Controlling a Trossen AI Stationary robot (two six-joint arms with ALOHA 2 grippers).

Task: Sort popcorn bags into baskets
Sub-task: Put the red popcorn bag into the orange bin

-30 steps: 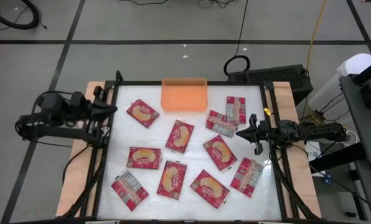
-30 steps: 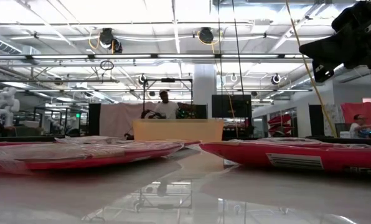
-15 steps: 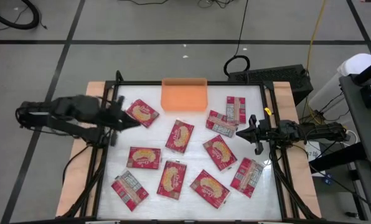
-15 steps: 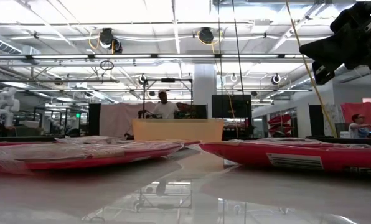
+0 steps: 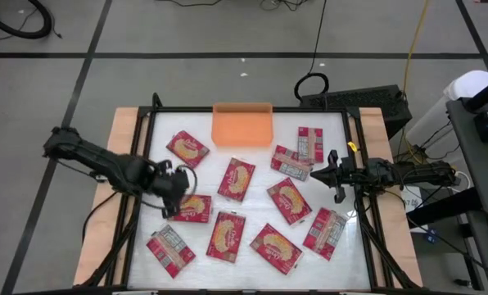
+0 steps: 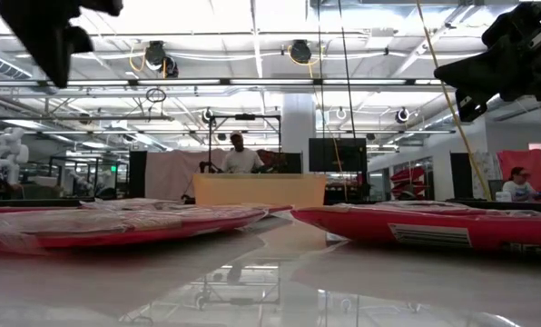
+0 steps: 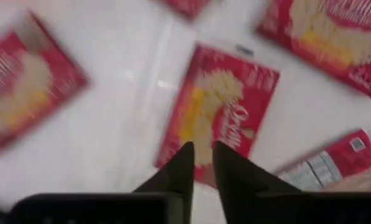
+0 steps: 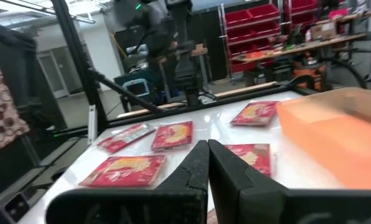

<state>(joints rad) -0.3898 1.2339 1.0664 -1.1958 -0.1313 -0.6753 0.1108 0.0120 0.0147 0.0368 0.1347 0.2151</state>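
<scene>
Several flat red popcorn packets (image 5: pixel 236 179) lie flat across the white table; some show the yellow popcorn picture, others grey-white print. The orange tray (image 5: pixel 242 124) sits at the far edge, with nothing in it. My left gripper (image 5: pixel 170 199) hangs above the left-middle packet (image 5: pixel 193 207), well off the table in the low view (image 6: pixel 53 54). The left wrist view shows its fingers (image 7: pixel 202 148) a narrow gap apart over that packet (image 7: pixel 226 112). My right gripper (image 5: pixel 319 174) waits shut near the table's right edge, above the surface (image 8: pixel 207 146).
A black frame (image 5: pixel 146 205) runs around the white table top. Two packets (image 5: pixel 297 156) lie overlapping just left of my right gripper. In the low view, packets (image 6: pixel 134 222) fill both sides, with bare table between them leading to the tray (image 6: pixel 260 189). A person stands far behind.
My left arm has swung out from the table's left edge, toward the right and the near side. Its gripper has tipped downward over the left-middle packet. It now shows at the top left of the low view. The packets have kept still.
</scene>
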